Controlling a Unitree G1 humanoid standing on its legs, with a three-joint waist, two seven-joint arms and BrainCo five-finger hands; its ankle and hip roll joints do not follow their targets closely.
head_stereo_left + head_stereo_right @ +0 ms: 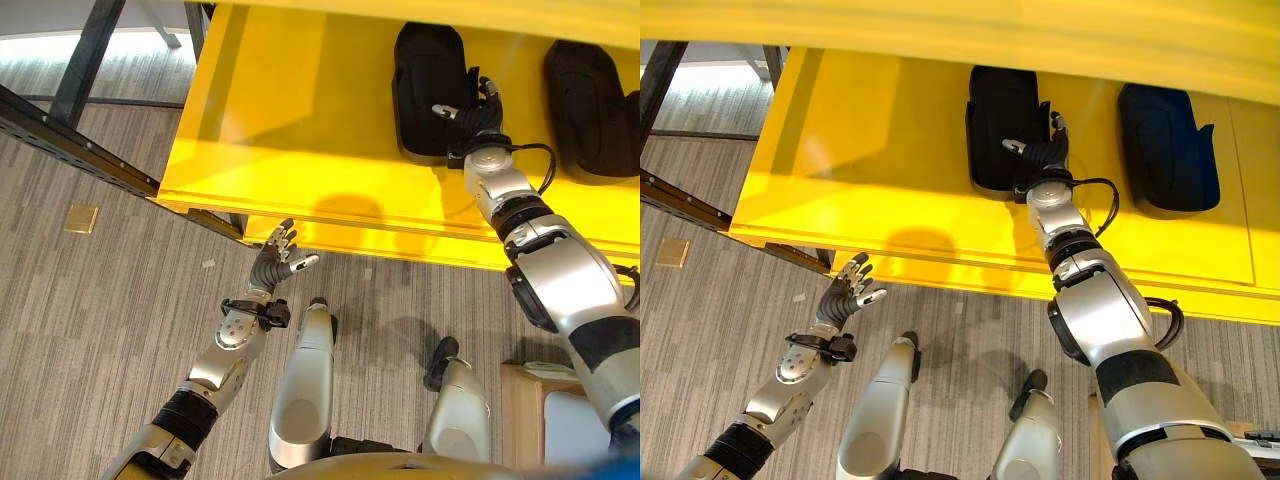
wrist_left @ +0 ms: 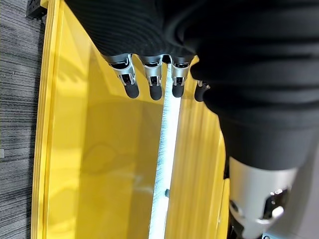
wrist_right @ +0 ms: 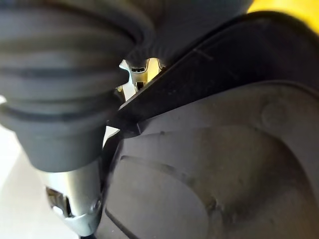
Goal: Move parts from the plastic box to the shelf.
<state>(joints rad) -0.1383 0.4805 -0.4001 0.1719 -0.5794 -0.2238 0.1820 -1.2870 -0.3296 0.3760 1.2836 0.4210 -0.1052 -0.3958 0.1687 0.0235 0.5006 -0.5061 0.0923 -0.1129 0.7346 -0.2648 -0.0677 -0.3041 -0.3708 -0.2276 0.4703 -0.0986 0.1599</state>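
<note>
On the yellow shelf (image 1: 300,130) the right hand (image 1: 478,112) is open beside a black part (image 1: 428,80); release only when flat; left hand (image 1: 275,258) open

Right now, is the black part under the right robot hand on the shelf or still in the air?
On the shelf: the black part lies flat on the yellow shelf, with the right robot hand at its edge.

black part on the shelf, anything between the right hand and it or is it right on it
Nothing visible stands between them. The right hand lies against the edge of the black part, which already rests on the yellow shelf; the right wrist view shows the part pressed close to the hand. A second black part lies apart, further to the right.
</note>
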